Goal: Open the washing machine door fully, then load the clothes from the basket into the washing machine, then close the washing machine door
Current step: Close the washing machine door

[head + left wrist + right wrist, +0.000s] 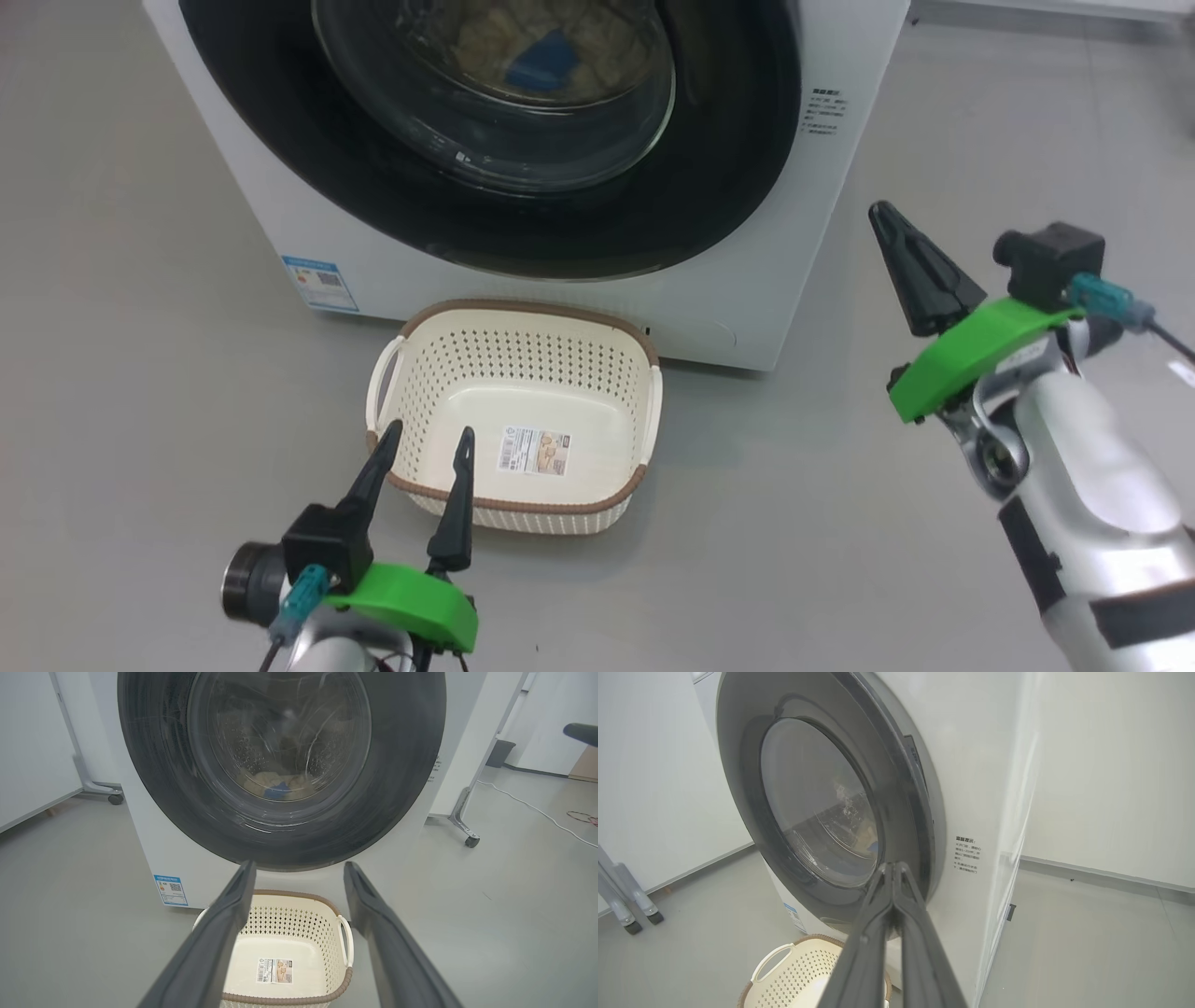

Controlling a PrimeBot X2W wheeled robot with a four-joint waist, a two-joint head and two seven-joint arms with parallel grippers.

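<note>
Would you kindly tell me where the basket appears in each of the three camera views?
Head view: the basket sits lower centre, on the floor.
Left wrist view: basket at bottom centre, between the spread fingers of the left gripper.
Right wrist view: basket at bottom left, cut by the edge.
Shared landmark: the washing machine door, directly above the basket everywhere.

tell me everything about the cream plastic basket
The rectangular cream plastic basket has perforated walls, a brown woven-look rim and white side handles. It stands upright on the grey floor before the white washing machine, holding just a printed label on its bottom. The open left gripper hangs over its near rim.
</note>
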